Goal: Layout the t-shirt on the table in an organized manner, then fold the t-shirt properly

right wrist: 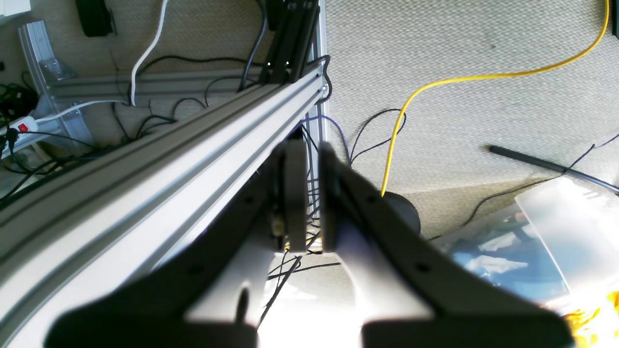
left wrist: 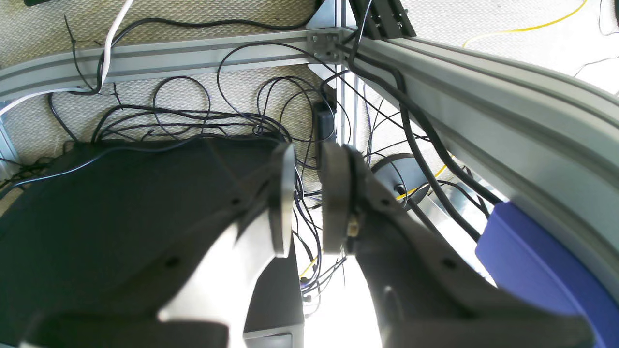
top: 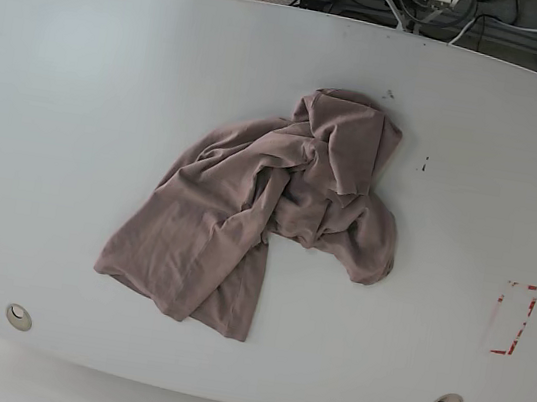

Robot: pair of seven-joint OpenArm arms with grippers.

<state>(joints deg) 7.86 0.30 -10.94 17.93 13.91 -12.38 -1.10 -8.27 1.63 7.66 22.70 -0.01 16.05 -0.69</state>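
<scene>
Base view, near to far: two small round holes (top: pixel 19 316) sit in the near edge of the table (top: pixel 84 82), and a red dashed mark (top: pixel 512 318) lies at near right. Around the table's middle lies the t-shirt (top: pixel 265 221), crumpled. Its broad lower part spreads toward near left, while the far right part is bunched and folded over itself. No sleeve or collar can be picked out with certainty. Neither arm reaches over the table in this view; parts of both grippers, cables and frame show at and beyond the far edge.

Wrist views: both cameras look down past the table at carpet, aluminium rails (left wrist: pixel 193 53) and loose black cables (left wrist: pixel 203 116). The left gripper (left wrist: pixel 309 203) shows a narrow gap between its jaws, with nothing held. The right gripper (right wrist: pixel 313 193) is clenched on nothing, its pads all but meeting.

Judged risks: laying out has not begun. Because layers overlap in the bunched part, a pinch there would likely catch two layers at once and drag the pile instead of spreading it. The thin knit would probably slide on the glossy top. Arms starting close to rails and cables could snag on rising.
</scene>
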